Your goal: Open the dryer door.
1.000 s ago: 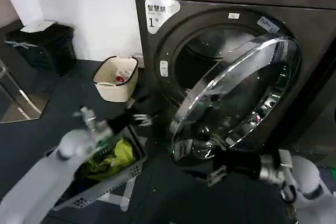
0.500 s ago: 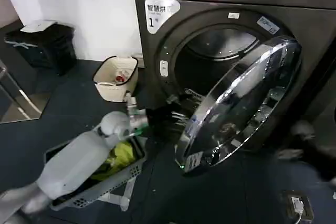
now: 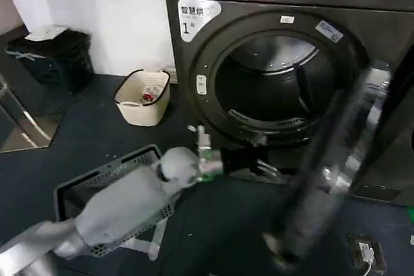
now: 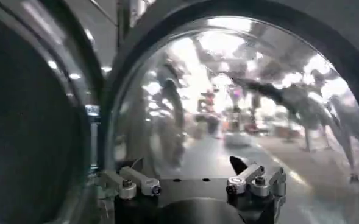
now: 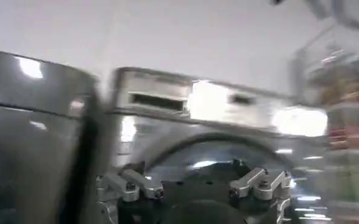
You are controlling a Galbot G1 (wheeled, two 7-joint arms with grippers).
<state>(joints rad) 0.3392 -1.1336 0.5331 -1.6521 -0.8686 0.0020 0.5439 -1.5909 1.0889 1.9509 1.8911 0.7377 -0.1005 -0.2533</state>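
door (image 3: pixel 323 179) swung wide open, edge-on at the right of the dryer (image 3: pixel 272 4), blurred | drum opening fully exposed | my left jaws (image 3: pixel 262 167) low at the opening's near rim, spread open with nothing between them | my right jaws (image 5: pixel 194 182) open too, facing a machine front | basket (image 3: pixel 84 189) on floor, left

Dark floor (image 3: pixel 213 237) under dryer (image 3: pixel 272 75), baskets (image 3: pixel 116 185).
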